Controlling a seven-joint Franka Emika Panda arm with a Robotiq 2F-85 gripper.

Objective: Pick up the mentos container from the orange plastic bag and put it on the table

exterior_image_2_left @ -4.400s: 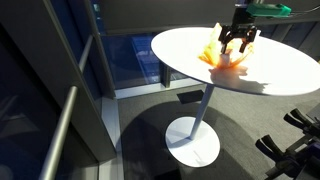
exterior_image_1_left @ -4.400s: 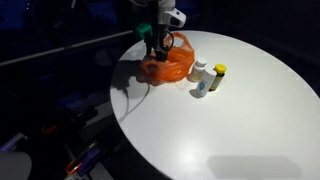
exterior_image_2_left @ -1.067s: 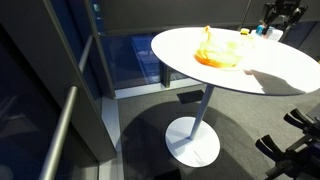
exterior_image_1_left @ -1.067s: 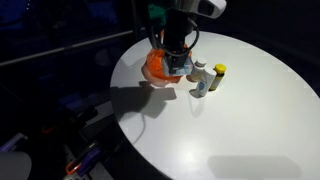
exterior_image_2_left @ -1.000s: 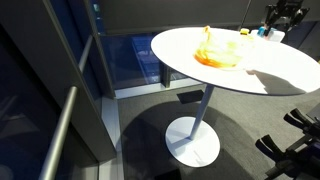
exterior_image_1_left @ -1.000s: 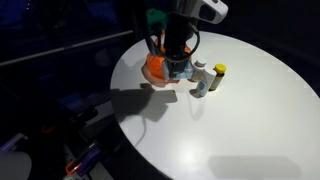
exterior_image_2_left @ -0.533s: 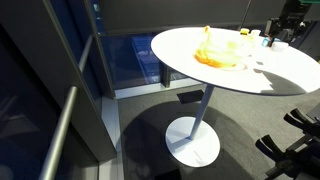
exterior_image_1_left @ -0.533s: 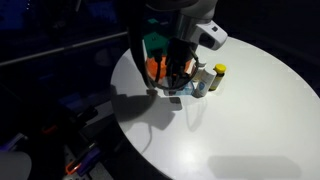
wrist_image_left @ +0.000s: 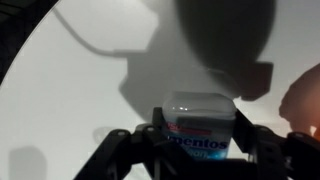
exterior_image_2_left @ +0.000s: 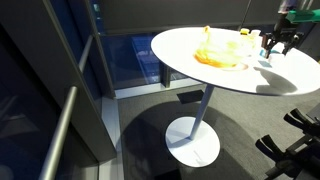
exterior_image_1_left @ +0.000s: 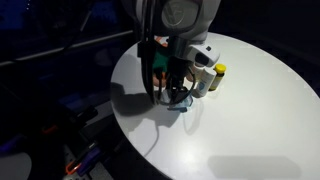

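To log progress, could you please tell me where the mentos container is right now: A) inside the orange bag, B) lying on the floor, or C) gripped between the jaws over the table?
C: the wrist view shows the mentos container clamped between the jaws, with the white table beneath.

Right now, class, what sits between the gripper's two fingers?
The mentos container, held between the fingers of the gripper. The wrist view shows this.

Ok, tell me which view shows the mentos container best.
The wrist view: the mentos container sits at the bottom centre, close up, its label readable, between the tool's fingers. In both exterior views it is partly hidden by the tool, hard to make out.
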